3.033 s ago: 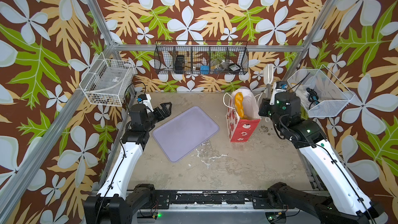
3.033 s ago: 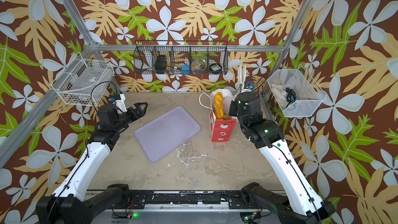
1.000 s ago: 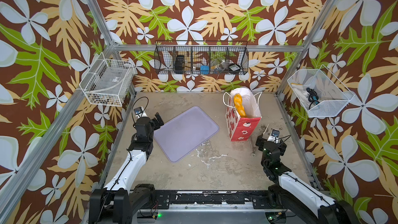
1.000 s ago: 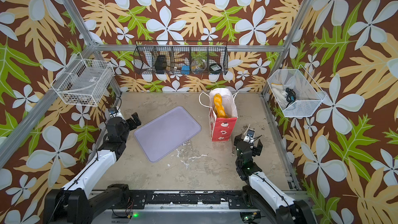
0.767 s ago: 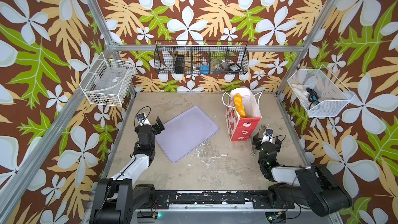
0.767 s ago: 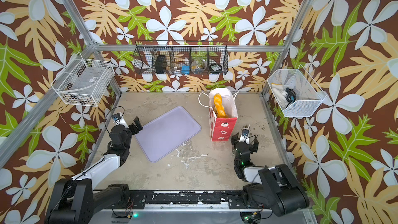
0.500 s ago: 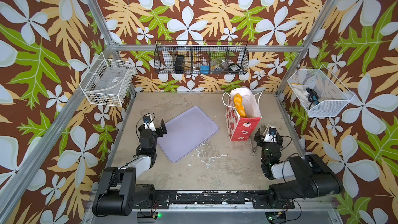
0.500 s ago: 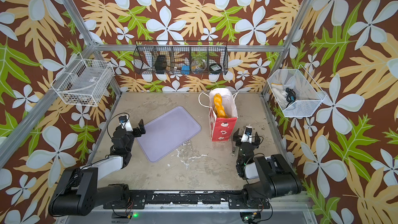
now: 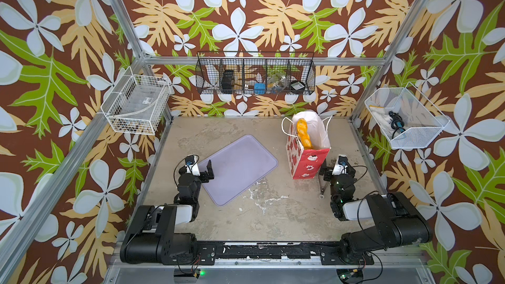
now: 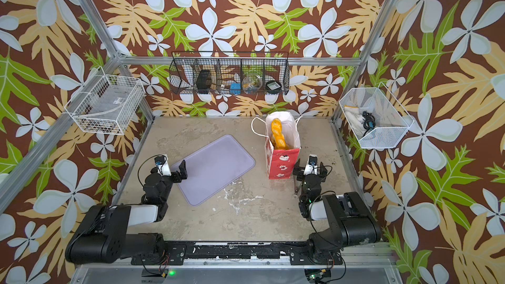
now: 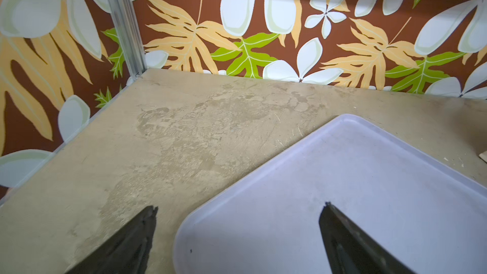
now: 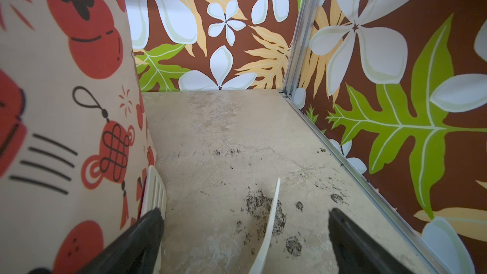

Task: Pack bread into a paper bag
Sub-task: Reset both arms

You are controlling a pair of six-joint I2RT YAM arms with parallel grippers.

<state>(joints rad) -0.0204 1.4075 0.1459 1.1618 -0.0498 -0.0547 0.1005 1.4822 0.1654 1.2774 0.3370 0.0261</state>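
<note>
The table [image 9: 273, 214] carries only the items below and a pair of tongs, lying loose beside the bag. Both arms lie folded low against the front rail, which we read as a parked pose. The tray [image 9: 237, 170], lavender and flat, sits centre-left with nothing on it, and the left wrist view confirms this close up. The bag [image 9: 308, 163] stands upright at the right rear of the table, well apart from the tray. Its mouth is open, white inside, red with prints outside, cord handles splayed to either side, not leaning. The bread [image 9: 302, 133] is in the bag: in both top views a long, glossy, golden-orange braid [image 10: 277, 133] stands on end inside, its upper end against the rear wall below the rim. Other pieces probably sit beneath it, but they are hidden from us, so we cannot count them. Our judgement is that packing is complete or very nearly so, with no bread left outside to collect. The left gripper [image 11: 241, 206] has its jaws apart and empty, one tip over the tray corner and the other over the table. The right gripper [image 12: 244, 210] has its jaws wide apart and empty, just beside the bag's lower side, not gripping it.
</note>
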